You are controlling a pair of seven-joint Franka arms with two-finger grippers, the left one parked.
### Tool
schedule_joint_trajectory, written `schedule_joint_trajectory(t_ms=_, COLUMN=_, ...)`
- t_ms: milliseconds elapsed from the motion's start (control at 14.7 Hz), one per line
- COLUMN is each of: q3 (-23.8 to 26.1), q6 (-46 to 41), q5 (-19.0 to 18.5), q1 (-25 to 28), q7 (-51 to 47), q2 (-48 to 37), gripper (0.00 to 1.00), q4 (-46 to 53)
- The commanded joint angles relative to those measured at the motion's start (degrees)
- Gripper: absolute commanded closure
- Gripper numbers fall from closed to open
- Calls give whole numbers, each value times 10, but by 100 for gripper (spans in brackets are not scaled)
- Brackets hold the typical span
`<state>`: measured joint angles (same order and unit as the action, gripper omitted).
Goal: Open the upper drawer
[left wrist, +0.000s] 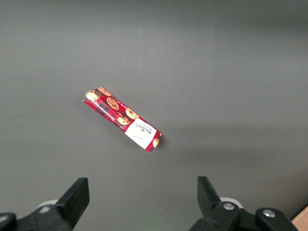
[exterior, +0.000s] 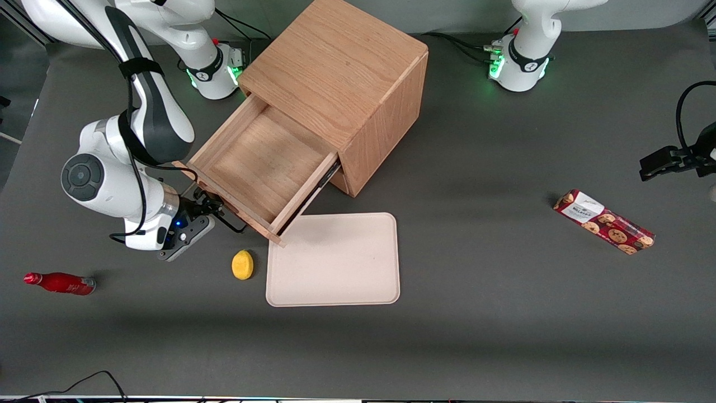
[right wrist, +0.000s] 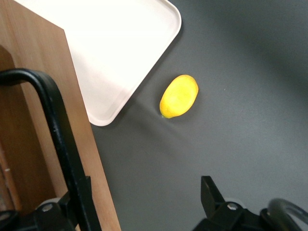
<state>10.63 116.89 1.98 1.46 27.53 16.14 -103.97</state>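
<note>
Holding: the gripper sits at the black bar handle on the front of the upper drawer, at the end of the handle nearer the working arm.
Fingers: spread apart in the right wrist view, one finger close against the handle, the other finger out over bare mat; not clamped on the bar.
Drawer: pulled well out of the oak cabinet, its bare wooden floor open to view; judged largely open, with little travel left.
Key relation: the handle's long axis runs along the drawer front, crosswise to the pull; the cabinet lies farther from the front camera than the gripper, so any more pull would go away from the cabinet, toward the red bottle's side.
Red bottle: the bottle lies on its side, well away from the cabinet toward the working arm's end.
Lemon: the lemon rests just beside the tray, nearer the front camera than the drawer front.
Cookie pack: the pack lies well apart from the cabinet, toward the parked arm's end.
View difference: the front view shows how far the drawer is out; the right wrist view shows the gap between the fingers and the bar; the left wrist view shows only the cookie pack.
</note>
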Motion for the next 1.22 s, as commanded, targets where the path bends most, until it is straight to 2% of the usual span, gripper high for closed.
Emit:
schedule_joint_trajectory(t_ms=0, q3=0, q6=-3, q5=-8, q1=-3, q7=9, q2=-1, gripper=0, q4=16)
schedule_joint_trajectory(t_ms=543, q3=-2, q6=-93, q5=-2, q1=-3, q7=-11, q2=-44, gripper=0, q4=65)
schedule_joint_trajectory(t_ms=747, q3=-43, q6=-127, q5=-1, q1=3, q7=-76, q2=-94, gripper=0, q4=75)
schedule_joint_trajectory(t_ms=1019, q3=-78, q6=-168, q5=-1, q1=5, q7=-233, q2=-160, gripper=0, q4=68)
schedule_joint_trajectory(t_ms=1154, q3=-97, q6=-198, q5=-1, q1=5, q7=-244, q2=-181, gripper=0, q4=68)
